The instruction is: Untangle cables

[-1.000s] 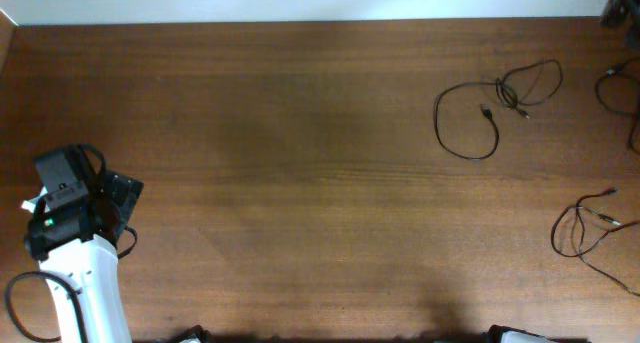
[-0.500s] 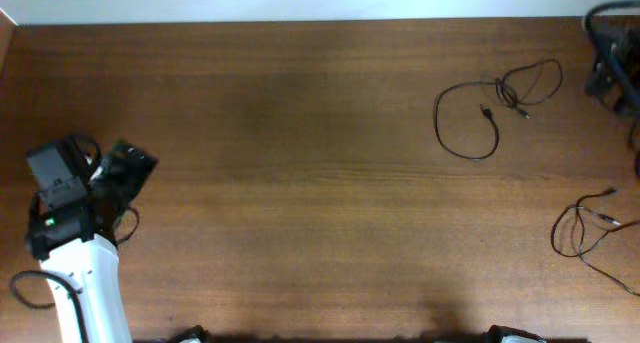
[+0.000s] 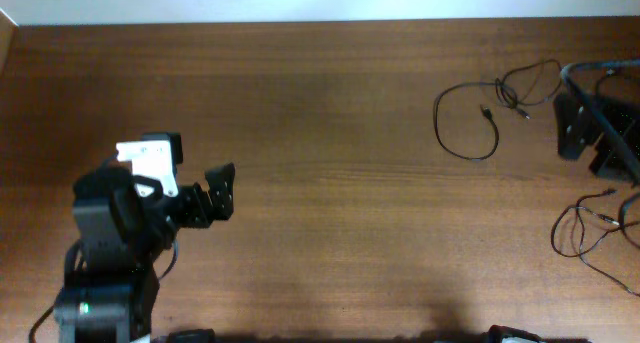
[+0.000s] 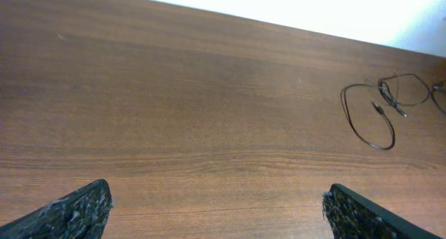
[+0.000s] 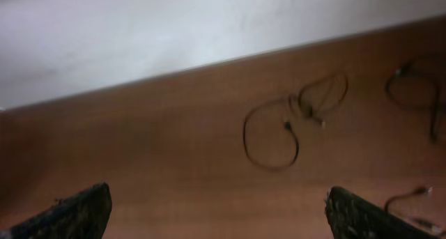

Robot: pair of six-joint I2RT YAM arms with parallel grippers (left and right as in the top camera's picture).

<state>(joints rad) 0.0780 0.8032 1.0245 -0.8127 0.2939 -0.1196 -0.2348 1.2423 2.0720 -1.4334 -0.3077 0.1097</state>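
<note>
The left gripper (image 3: 221,191) is standing wide open with nothing between its fingers. It is hanging over bare wood at the left-centre of the table (image 3: 330,133) and pointing toward the right side. In the left wrist view, its two dark fingertips (image 4: 78,210) are sitting at the bottom corners, far apart, with only wood grain between them.

The right gripper (image 5: 219,212) is also spread wide and carrying nothing. Its fingertips are showing at the lower corners of the blurred right wrist view. From overhead, only the dark body of the right arm (image 3: 585,128) is showing at the right edge, and the fingers themselves are hard to make out there.

The cables are lying at the far right of the table, well apart from the left gripper. One thin black cable (image 3: 508,91) is forming a large loop with a small tangle at its upper right, just beside the right arm. The same loop is showing in both wrist views (image 4: 383,98) (image 5: 306,108). A second tangled cable (image 3: 582,215) is lying near the lower right edge, apart from the first.
</note>
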